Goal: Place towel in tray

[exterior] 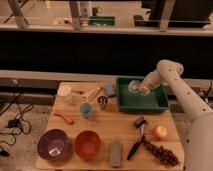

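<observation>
The green tray (150, 103) stands at the back right of the wooden table (107, 125). My gripper (137, 89) hangs over the tray's left half, at the end of the white arm (172, 82) that reaches in from the right. A pale crumpled towel (132, 86) sits right at the gripper, inside the tray's outline. I cannot tell whether the towel rests on the tray floor or hangs from the gripper.
A purple bowl (52, 144) and an orange bowl (87, 143) are at the front left. A blue cup (86, 110), a metal cup (103, 102) and a white container (64, 92) stand left of the tray. A brush (136, 136), an orange fruit (159, 132) and a dark bunch (161, 153) lie at the front right.
</observation>
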{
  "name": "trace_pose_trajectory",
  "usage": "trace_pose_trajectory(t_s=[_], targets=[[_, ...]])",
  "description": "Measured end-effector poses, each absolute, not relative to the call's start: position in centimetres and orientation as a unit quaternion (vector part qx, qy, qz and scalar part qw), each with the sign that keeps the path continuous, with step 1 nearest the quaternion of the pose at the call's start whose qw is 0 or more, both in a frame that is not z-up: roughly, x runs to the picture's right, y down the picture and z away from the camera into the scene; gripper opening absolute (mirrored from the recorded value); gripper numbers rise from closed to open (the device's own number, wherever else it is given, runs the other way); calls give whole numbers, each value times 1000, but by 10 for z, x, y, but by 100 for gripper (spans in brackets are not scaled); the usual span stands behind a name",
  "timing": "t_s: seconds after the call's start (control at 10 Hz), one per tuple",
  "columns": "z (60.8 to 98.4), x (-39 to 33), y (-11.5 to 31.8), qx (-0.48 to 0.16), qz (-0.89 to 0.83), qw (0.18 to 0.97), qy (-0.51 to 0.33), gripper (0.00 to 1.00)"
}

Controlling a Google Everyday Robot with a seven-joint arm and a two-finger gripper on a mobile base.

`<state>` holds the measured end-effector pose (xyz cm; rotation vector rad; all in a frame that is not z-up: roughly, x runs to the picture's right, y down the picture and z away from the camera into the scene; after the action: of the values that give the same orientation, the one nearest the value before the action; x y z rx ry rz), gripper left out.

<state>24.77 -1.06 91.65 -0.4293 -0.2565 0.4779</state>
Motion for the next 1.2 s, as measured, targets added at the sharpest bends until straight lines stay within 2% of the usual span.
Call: trace_pose_trajectory(t_s=[0.2,0.3,1.2], targets=[[916,248,-11,-210,234,941,-126,76],[916,248,-11,-210,234,941,-126,80],[916,248,-11,-210,234,941,-126,80]])
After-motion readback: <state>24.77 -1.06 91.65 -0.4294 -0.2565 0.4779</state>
